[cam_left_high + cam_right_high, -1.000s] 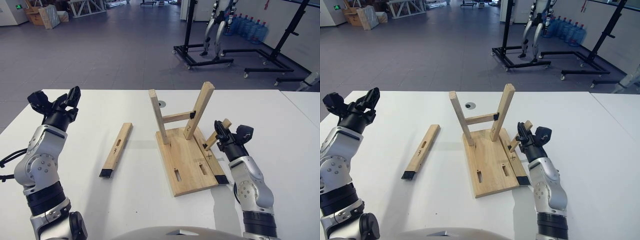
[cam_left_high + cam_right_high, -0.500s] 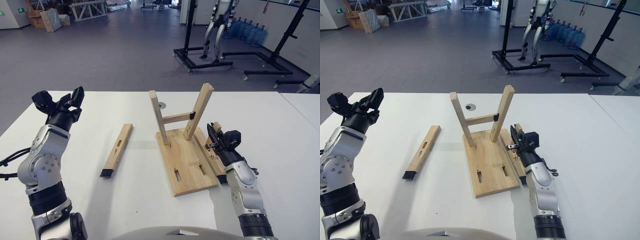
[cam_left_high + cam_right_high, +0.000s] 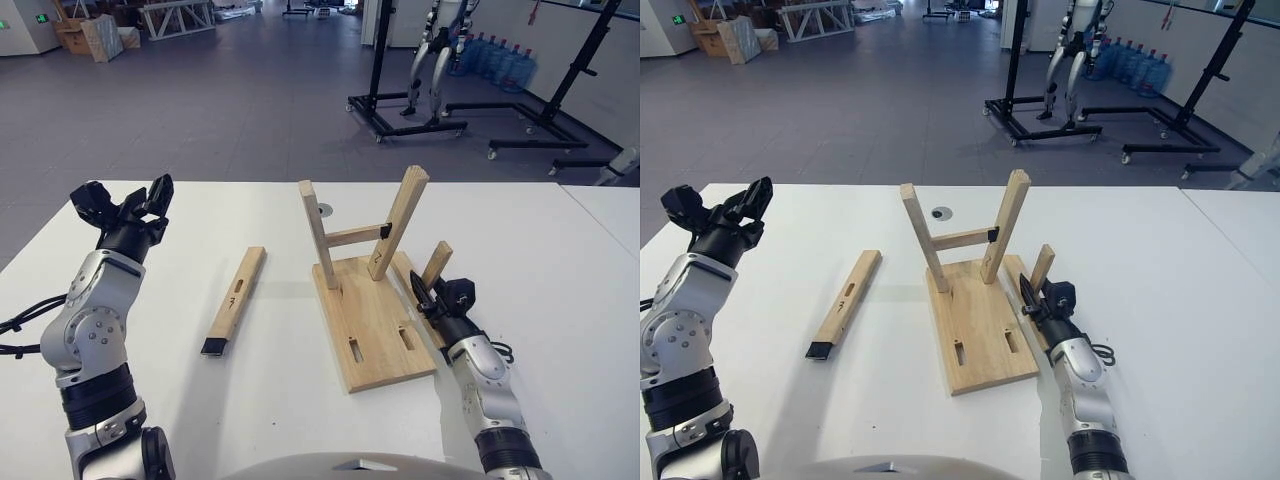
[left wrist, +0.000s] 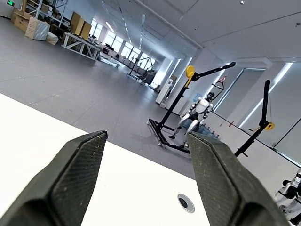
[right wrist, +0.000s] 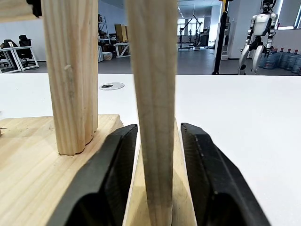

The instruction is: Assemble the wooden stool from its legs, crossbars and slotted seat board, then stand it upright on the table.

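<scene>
The slotted seat board (image 3: 368, 322) lies flat on the white table. Two legs (image 3: 318, 235) (image 3: 400, 220) stand in it, joined by a crossbar (image 3: 355, 236). A third leg (image 3: 1014, 270) lies along the board's right edge. A fourth leg (image 3: 233, 298) with a black tip lies loose to the left. My right gripper (image 3: 437, 293) sits low at the board's right edge, opening around a short crossbar (image 3: 437, 265) that points up and away; the stick (image 5: 153, 94) stands between its fingers (image 5: 115, 179). My left gripper (image 3: 125, 196) hangs open and holds nothing above the table's far left (image 4: 146, 141).
A round cable port (image 3: 322, 209) sits in the table behind the board. Bare tabletop (image 3: 280, 390) lies between the loose leg and the board. A second table (image 3: 612, 208) adjoins on the right. Black racks (image 3: 400, 100) stand on the floor beyond.
My right gripper has dropped lower and come nearer the board's right edge, and its crossbar now stands more upright. The left gripper has drifted slightly right.
</scene>
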Action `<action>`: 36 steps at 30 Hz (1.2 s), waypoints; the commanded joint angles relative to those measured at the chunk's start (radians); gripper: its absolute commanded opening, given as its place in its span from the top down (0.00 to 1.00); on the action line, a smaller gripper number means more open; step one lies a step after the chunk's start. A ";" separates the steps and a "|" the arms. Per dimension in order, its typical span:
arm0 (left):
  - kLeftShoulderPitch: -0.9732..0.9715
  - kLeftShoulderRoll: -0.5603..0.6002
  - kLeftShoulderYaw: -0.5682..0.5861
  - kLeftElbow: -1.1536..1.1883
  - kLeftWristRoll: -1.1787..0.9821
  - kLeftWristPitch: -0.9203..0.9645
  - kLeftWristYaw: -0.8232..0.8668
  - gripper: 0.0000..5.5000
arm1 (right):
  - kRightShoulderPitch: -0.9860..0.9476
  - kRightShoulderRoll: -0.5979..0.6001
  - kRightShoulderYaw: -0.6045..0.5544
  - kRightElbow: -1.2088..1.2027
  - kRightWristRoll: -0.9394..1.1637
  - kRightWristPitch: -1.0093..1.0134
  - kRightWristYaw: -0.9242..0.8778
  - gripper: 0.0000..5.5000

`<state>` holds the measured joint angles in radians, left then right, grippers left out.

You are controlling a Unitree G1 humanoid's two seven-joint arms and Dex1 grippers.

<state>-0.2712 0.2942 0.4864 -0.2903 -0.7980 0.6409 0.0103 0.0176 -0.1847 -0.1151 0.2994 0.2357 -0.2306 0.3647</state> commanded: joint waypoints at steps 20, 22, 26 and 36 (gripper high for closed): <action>-0.015 0.016 -0.008 0.007 0.014 -0.011 -0.005 0.43 | -0.259 -0.204 -0.213 -0.612 0.352 0.612 -0.079 0.53; -0.013 0.015 -0.012 0.007 0.015 -0.013 -0.008 0.43 | -0.352 -0.189 -0.274 -0.628 0.408 0.673 -0.204 0.53; -0.013 0.016 -0.014 0.010 0.017 -0.015 -0.013 0.43 | -0.481 -0.117 -0.253 -0.754 0.443 0.826 -0.474 0.53; 0.001 0.005 -0.017 -0.005 0.019 -0.011 -0.009 0.43 | -0.392 0.006 0.139 -0.981 -0.051 1.093 -0.932 0.53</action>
<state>-0.2734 0.2975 0.4769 -0.2915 -0.7822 0.6287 0.0017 -0.4037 -0.1977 -0.0184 -0.6877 0.2488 0.8515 -0.5417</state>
